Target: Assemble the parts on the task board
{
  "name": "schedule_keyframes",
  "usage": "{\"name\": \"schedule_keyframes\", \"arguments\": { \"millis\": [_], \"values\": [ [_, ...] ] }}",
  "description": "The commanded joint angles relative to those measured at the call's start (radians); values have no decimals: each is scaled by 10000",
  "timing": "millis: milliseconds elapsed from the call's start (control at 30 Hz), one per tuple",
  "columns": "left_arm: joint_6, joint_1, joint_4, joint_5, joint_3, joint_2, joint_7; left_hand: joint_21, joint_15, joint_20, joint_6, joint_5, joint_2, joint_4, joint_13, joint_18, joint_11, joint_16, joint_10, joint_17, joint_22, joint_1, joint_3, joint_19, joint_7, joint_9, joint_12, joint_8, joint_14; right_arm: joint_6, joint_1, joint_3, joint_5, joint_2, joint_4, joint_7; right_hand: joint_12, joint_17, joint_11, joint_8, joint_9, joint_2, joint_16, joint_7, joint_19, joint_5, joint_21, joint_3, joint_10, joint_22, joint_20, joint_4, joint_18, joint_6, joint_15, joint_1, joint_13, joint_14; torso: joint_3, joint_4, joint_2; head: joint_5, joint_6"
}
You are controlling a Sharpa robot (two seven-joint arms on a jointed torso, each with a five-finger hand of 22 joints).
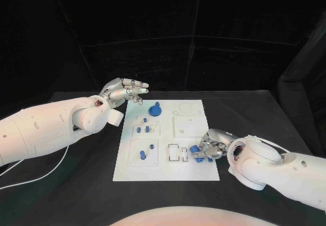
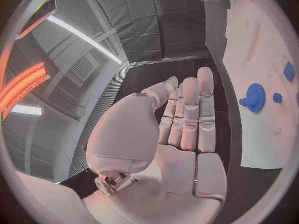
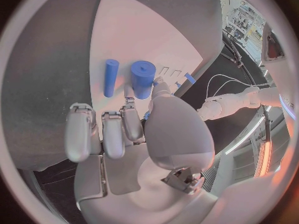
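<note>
Your task board [image 1: 197, 172] lies in the middle of the black table [image 1: 264, 113]. Your left hand [image 1: 126, 91] hovers just off the board's far left corner, holding nothing; your left wrist view shows its fingers [image 2: 190, 115] stretched out straight and side by side. Near it on the board sits a blue gear [image 1: 155, 110], with several small blue parts [image 1: 142, 129] standing or lying in the recesses closer to you. Your right hand [image 1: 212, 144] is held above the board's near right area, fingers curled onto a small blue part [image 1: 198, 154]. Right at the thumb and fingertip, your right wrist view shows a blue cylinder [image 3: 142, 78], with a thinner blue peg [image 3: 110, 77] nearby on the board.
</note>
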Motion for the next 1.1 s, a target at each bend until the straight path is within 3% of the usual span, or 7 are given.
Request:
{"name": "schedule_keyframes", "arguments": {
  "millis": [33,100,200,333,667,867,1100],
  "values": [
    [137,16,24,38,9,-6,19,-50,12,1,18,-9,50,-37,6,49,-14,-37,-44,-14,-16,-19,1,-35,29,-11,32,64,-46,458,-115,-80,-63,74,-72,-235,59,581,6,-29,5,60,50,-7,148,-25,43,-13,61,19,34,33,-60,-84,-35,-39,218,682,2,-6,5,16,-16],
    [140,16,27,38,9,-11,12,-50,12,1,18,-9,50,-37,6,49,-14,-37,-44,-14,-16,-19,1,-35,29,-11,32,64,-46,349,-130,-80,-73,99,-91,-293,61,590,-6,25,54,137,53,-14,146,171,48,-8,57,28,31,29,-61,-80,-44,95,252,678,-5,4,1,4,-22],
    [138,16,25,38,9,-19,6,-50,12,1,18,-9,50,-37,6,49,-14,-37,-44,-14,-16,-19,1,-35,29,-11,32,64,-46,-122,-143,-79,170,70,-86,-337,119,619,-42,170,174,394,62,-59,158,858,74,43,106,81,7,-10,-68,15,-71,345,371,676,-7,0,-8,12,-41],
    [141,16,24,38,8,-22,4,-50,12,1,18,-9,50,-37,6,49,-14,-37,-44,-14,-16,-19,1,-35,29,-11,32,64,-46,-836,-149,-77,535,-32,48,-181,193,678,-87,297,299,525,82,-106,170,1504,94,12,179,119,-26,-21,-75,103,-108,471,503,684,2,-9,-8,32,-34],
    [154,16,7,38,8,6,4,-50,12,1,18,-9,50,-37,6,49,-14,-37,-44,-14,-16,-19,1,-35,29,-11,32,64,-46,-2328,-144,-64,1268,-334,793,357,244,736,-143,412,442,631,100,-166,196,2049,124,-76,252,177,-69,36,-85,201,-155,502,617,693,-21,20,-20,-2,-6],
    [170,16,23,38,8,5,-14,-54,13,1,9,-9,46,-43,3,50,-13,-37,-59,-22,-18,-26,-5,-37,32,-13,42,65,-48,-2475,-140,-58,1641,-215,936,476,201,754,-156,420,500,631,104,-177,197,2328,123,-138,246,176,-87,51,-85,183,-171,534,613,695,-12,9,1,42,27],
    [209,18,40,38,8,0,-43,-54,13,1,9,-9,46,-43,3,50,-13,-37,-59,-22,-18,-26,-5,-37,32,-13,42,65,-48,-2071,-138,-56,1929,229,729,274,150,740,-166,449,536,644,97,-190,200,2379,127,-168,223,185,-93,70,-87,232,-177,527,580,692,-17,15,-3,76,23]
  ]
}}
